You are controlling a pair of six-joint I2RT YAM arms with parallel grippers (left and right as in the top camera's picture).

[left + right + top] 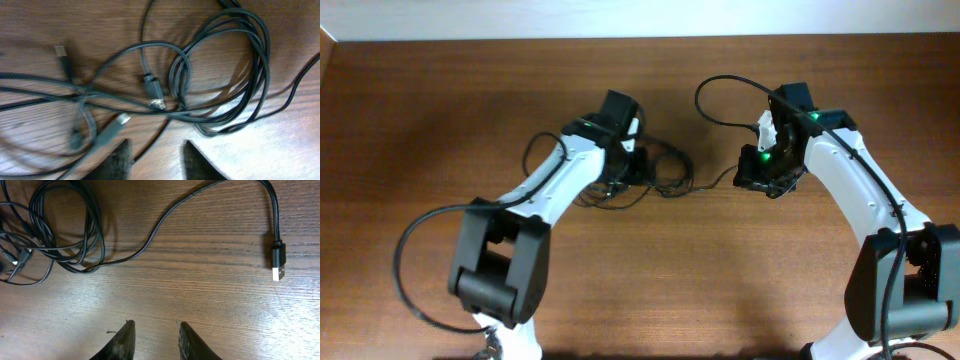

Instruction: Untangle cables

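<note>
Left pincer (156, 146) hangs low over the wooden table (300, 150), its two dark fingertips (120, 156) parted with a plain gap and gripping nothing. One thin strand slants down into that gap close by the left-hand tip; whether it touches the tip cannot be told. Straight ahead of this pincer lie the cables (261, 65), a knot of thin black cords: several strands loop together in a coil ahead and to the right, while others run off to the left and cross one another. Just ahead of the gap a silver-tipped plug (152, 90) lies over crossed strands. A second plug (112, 127) with a pale tip lies just ahead of the left-hand fingertip, and a third plug (60, 51) sits farther ahead to the left. Right pincer (156, 325) is likewise partly open and empty, with bare wood between and just ahead of its tips. Well ahead and to its left lies the coiled part of the knot. From it a single cord (169, 211) sweeps across ahead of the pincer, curves to the right and ends in a black USB plug (278, 260), which lies flat on the wood, well apart from the coil. From above, the knot lies between the two pincers, nearer the left one.
</note>
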